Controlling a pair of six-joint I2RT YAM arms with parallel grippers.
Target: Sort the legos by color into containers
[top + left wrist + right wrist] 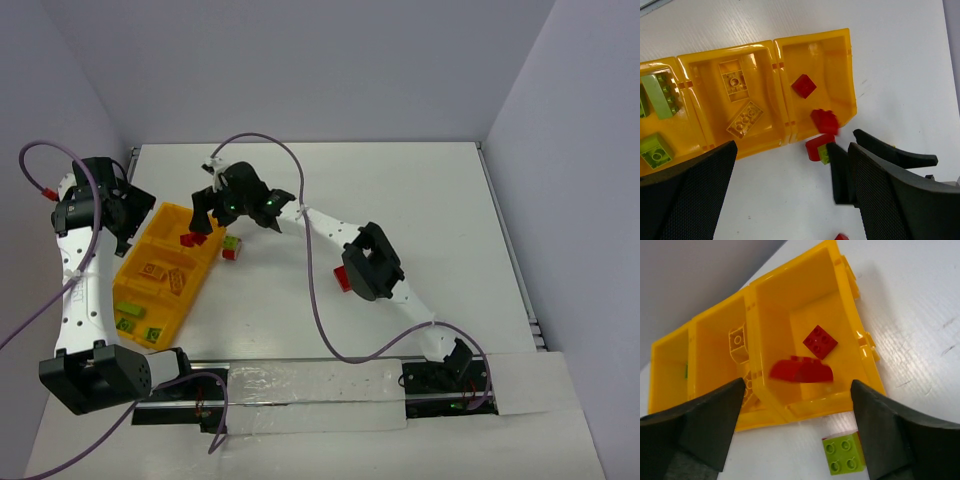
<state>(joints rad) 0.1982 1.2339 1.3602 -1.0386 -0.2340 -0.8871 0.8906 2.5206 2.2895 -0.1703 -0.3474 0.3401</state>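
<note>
Right gripper [797, 388]: spread wide over end compartment of long orange-yellow plastic tray [790, 290], gripping nothing. Between fingers, touching neither: blurred red plastic brick [801, 371]. Inside compartment: square red brick [819, 341]. Beside tray on white table [920, 300]: lime-and-red clump [844, 454]. Left gripper [787, 152]: open, empty.

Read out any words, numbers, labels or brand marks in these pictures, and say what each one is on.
No readable text anywhere.
The orange-yellow tray shows no print or sticker.
The studs of the lime green brick and the square red brick are too small to show lettering.
The left arm and right arm bear no readable marking.
</note>
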